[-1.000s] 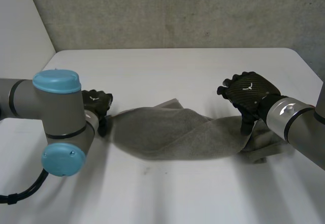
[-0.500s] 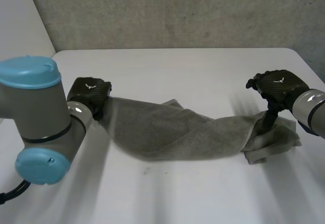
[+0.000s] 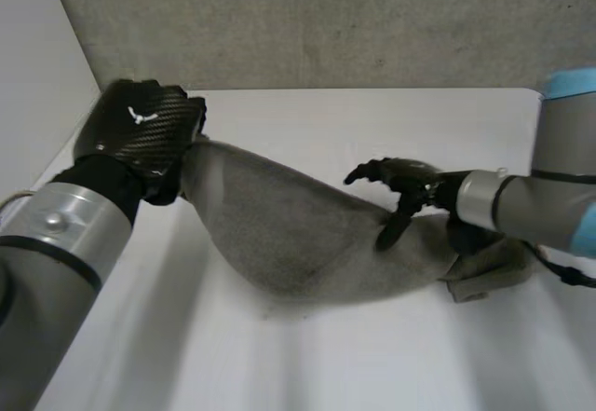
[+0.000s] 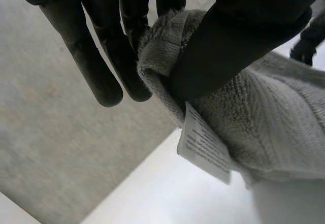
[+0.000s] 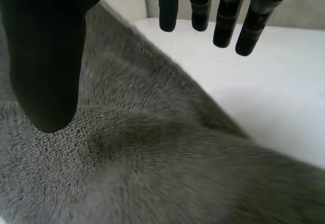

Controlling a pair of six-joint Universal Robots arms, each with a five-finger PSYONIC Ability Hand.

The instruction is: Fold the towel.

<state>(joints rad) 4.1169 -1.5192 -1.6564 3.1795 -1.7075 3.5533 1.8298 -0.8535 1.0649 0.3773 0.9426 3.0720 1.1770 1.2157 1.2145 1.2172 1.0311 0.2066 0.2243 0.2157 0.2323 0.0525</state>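
A grey towel (image 3: 298,239) stretches across the white table (image 3: 372,122), its left end raised and its right end bunched on the table. My left hand (image 3: 140,136) holds that raised left end up above the table. In the left wrist view my left hand (image 4: 244,36) pinches the towel's edge (image 4: 167,46) between thumb and fingers, beside a white label (image 4: 203,145). My right hand (image 3: 400,187) hovers open over the towel's middle, fingers pointing left. In the right wrist view its straight fingers (image 5: 223,16) and thumb stand spread above the towel (image 5: 142,158).
A grey wall (image 3: 326,20) runs behind the table's far edge. Bare table lies in front of the towel and behind it. My right forearm (image 3: 521,206) reaches over the towel's bunched right end (image 3: 489,271).
My left hand closed on the towel's left end and lifted it up and leftward. My right hand left the right end and swung in over the towel's middle.
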